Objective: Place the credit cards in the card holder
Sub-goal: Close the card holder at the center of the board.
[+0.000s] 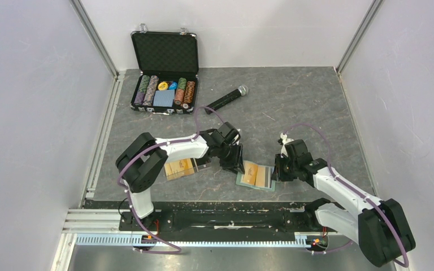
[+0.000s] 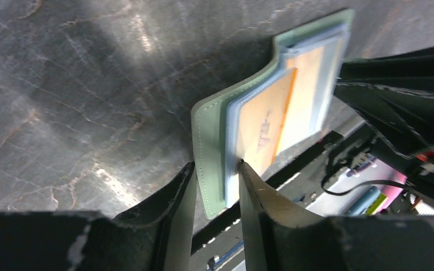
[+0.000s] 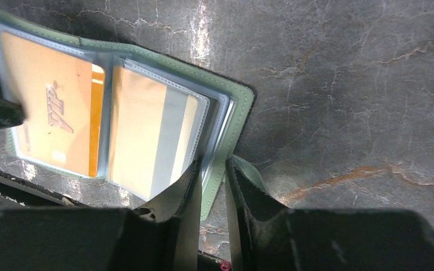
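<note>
Grey table (image 1: 316,101): chip case (image 1: 164,53), microphone (image 1: 226,99) beyond card holder (image 1: 256,175)

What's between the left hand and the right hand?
The open card holder, orange cards in its sleeves; left hand and right hand each grip an edge. Top external view.

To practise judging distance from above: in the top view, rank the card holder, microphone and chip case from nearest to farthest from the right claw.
1. The holder, gripped at the right claw, near edge.
2. The microphone, mid-table, farther back.
3. The case, far left, by the back wall.
</note>
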### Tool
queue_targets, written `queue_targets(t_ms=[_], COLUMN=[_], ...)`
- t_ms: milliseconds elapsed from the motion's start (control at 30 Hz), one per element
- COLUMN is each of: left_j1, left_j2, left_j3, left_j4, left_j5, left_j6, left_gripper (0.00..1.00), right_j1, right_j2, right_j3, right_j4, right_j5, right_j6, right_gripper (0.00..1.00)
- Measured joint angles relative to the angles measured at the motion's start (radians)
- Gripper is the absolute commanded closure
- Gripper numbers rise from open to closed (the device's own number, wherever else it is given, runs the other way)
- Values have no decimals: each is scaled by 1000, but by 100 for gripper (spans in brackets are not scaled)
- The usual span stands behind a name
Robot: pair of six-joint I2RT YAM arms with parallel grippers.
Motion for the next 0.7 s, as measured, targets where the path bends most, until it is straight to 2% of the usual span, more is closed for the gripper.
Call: queue_targets(t_ms=[333,700], left_j1=[-9,-37], left_j2=[-77,-52], left_j3=[-1,8], left_j4=[85,146], left_j5=[90,176], left_j6=[-45,-78], left_gripper=[64,64], right_j1=[1,10], right_j2=[26,67], right_j3=[3,-80], right_j4=[40,247], right_j5=[-46,-259], right_j6=[2,158], right_gripper=[81,81])
